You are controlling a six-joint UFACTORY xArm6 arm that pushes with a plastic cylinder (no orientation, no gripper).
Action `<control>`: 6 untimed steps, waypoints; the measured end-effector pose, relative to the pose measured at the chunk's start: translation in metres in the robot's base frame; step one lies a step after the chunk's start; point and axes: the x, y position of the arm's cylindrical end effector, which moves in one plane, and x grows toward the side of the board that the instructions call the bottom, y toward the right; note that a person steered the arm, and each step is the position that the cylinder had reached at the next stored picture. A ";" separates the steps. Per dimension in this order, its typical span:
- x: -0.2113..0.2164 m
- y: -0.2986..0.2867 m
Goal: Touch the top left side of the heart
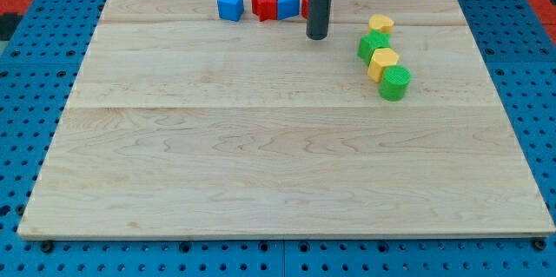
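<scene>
Camera view: my tip (317, 37) left of yellow heart (380, 23); no jaws show.

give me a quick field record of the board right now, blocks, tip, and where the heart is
surface: wooden board on a blue pegboard
my tip: near the view's top, centre
top row: blue cube, red star, blue block, red block partly hidden behind the rod
right column: yellow heart, green block, yellow block, green cylinder
tip to heart: tip is to the view's left of the heart, slightly lower, apart
contact: none yet
</scene>
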 end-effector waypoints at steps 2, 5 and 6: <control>-0.006 0.006; -0.046 0.077; -0.083 0.076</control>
